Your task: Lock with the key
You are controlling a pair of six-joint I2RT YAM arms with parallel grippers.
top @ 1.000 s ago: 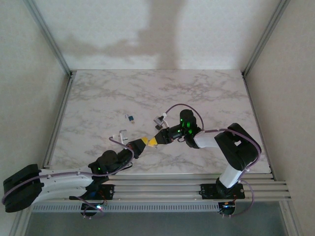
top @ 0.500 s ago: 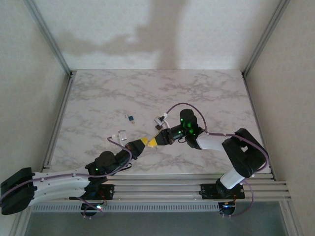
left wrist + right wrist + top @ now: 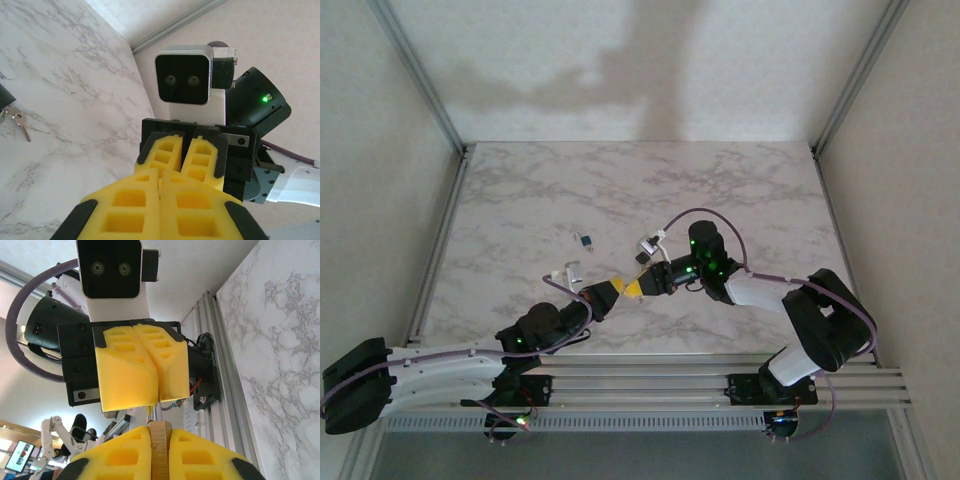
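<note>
Above the table's near middle my two grippers meet tip to tip. My right gripper [image 3: 636, 288] [image 3: 159, 429] is shut on a small brass padlock [image 3: 160, 452], whose narrow end sticks out between the yellow pads. Facing it, my left gripper [image 3: 612, 291] [image 3: 157, 401] is shut. A thin pale metal piece, the key [image 3: 150, 413], runs from between the left pads to the end of the brass padlock. In the left wrist view my left gripper [image 3: 162, 173] has its pads pressed together right against the right gripper [image 3: 186, 146]. What they hold is hidden there.
A small blue padlock [image 3: 584, 239] lies on the marble table [image 3: 740, 200] left of the grippers. In the left wrist view, small keys [image 3: 19, 122] lie beside a dark thing [image 3: 3, 95] at the left edge. Metal rails [image 3: 700, 372] run along the near edge.
The right arm's elbow has swung to the right and lower. The left arm has shifted a little. Both grippers have stayed shut and tip to tip at the same spot.
</note>
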